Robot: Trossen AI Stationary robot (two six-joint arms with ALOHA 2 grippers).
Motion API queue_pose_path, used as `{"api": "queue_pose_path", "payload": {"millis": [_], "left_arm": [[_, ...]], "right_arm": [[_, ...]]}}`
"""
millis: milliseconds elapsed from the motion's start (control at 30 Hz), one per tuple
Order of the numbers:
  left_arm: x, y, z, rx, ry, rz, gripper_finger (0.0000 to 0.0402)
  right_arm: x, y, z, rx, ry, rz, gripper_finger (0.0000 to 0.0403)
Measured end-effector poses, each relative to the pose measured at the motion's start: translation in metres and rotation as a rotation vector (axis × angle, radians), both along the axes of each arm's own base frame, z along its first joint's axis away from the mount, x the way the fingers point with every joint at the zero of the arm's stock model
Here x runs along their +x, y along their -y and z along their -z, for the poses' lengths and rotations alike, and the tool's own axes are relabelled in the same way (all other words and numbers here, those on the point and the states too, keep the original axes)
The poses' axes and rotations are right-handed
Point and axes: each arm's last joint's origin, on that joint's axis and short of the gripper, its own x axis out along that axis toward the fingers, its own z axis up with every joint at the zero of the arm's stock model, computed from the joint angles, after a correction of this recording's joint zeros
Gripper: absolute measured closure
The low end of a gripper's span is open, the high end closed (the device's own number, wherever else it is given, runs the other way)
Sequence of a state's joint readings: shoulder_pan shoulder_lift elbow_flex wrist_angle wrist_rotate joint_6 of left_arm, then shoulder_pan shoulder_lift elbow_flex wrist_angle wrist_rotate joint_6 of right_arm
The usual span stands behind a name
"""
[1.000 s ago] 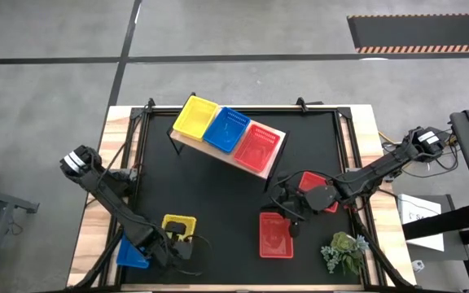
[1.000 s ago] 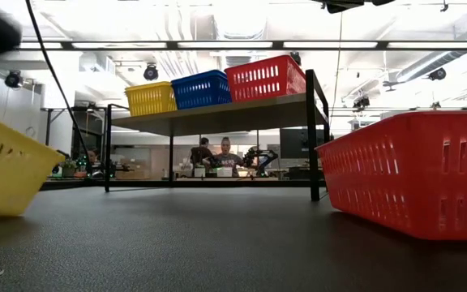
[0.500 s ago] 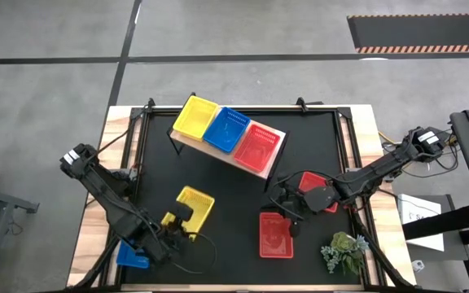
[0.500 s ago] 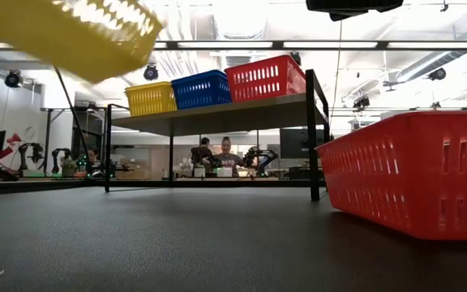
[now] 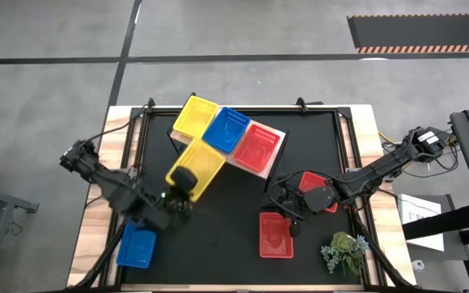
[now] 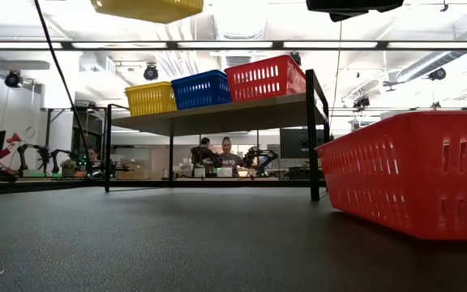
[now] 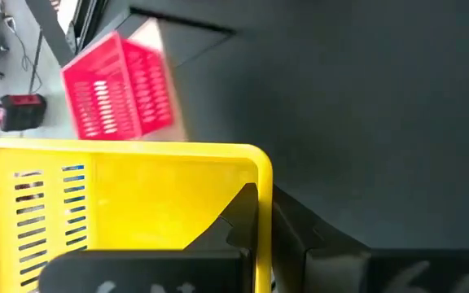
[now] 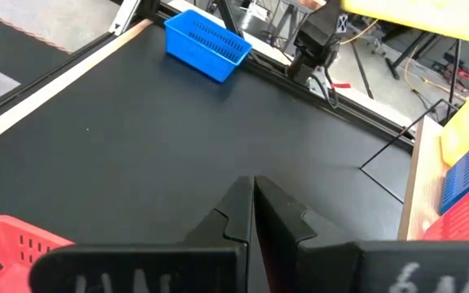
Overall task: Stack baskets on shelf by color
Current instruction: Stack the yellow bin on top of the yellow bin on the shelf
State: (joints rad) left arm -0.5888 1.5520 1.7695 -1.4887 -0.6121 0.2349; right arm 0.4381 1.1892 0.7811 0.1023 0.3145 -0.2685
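My left gripper (image 5: 184, 179) is shut on a yellow basket (image 5: 195, 168), held high above the table beside the shelf's near left end; it shows at the top of the low view (image 6: 148, 8). The wooden shelf (image 5: 277, 156) carries a yellow (image 5: 195, 115), a blue (image 5: 226, 129) and a red basket (image 5: 257, 146) in a row. A blue basket (image 5: 137, 247) and a red basket (image 5: 275, 234) rest on the table. A second red basket (image 5: 316, 185) lies partly under my right arm. My right gripper (image 8: 253, 195) is shut and empty above the table. My left gripper holds the yellow basket by a side wall (image 7: 265, 191) at its near left end, one finger (image 7: 241, 213) inside and the other (image 7: 304, 240) outside. The fingers come from the table's near left, slanting. The basket is lifted clear, about level, open side up.
A small green plant (image 5: 344, 252) stands at the table's near right corner. Black frame rails run along the table's edges (image 5: 141, 122). Bare black tabletop lies between the blue and red baskets (image 5: 210, 236). People sit in the room beyond the shelf (image 6: 217, 154).
My left gripper has risen and gone toward the table's far edge and the shelf, carrying the yellow basket. The basket has been lifted clear from the near left of the table and turned about. The blue basket beside it has stayed where it was.
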Motion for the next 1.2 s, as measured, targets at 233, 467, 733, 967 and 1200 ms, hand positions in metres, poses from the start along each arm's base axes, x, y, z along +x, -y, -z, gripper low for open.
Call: {"api": "queue_pose_path", "payload": {"millis": [233, 467, 733, 967, 1200], "left_arm": [[-0.003, -0.063, -0.019, 0.105, -0.040, 0.017, 0.0401], [-0.021, -0.130, -0.039, 0.009, -0.018, -0.027, 0.0401], [-0.028, -0.191, -0.037, -0.102, 0.014, -0.030, 0.0401], [-0.018, -0.224, -0.016, -0.126, 0.011, -0.085, 0.0401], [-0.007, -0.235, 0.001, -0.141, -0.054, -0.104, 0.0401]], "right_arm": [[-0.001, 0.000, 0.002, -0.003, -0.019, 0.002, 0.0394], [-0.001, 0.000, 0.002, -0.002, -0.019, 0.003, 0.0394], [-0.001, 0.000, 0.002, -0.004, -0.018, 0.002, 0.0394], [-0.001, 0.000, 0.002, -0.003, -0.019, 0.002, 0.0394], [-0.001, 0.000, 0.002, -0.002, -0.019, 0.003, 0.0394]]}}
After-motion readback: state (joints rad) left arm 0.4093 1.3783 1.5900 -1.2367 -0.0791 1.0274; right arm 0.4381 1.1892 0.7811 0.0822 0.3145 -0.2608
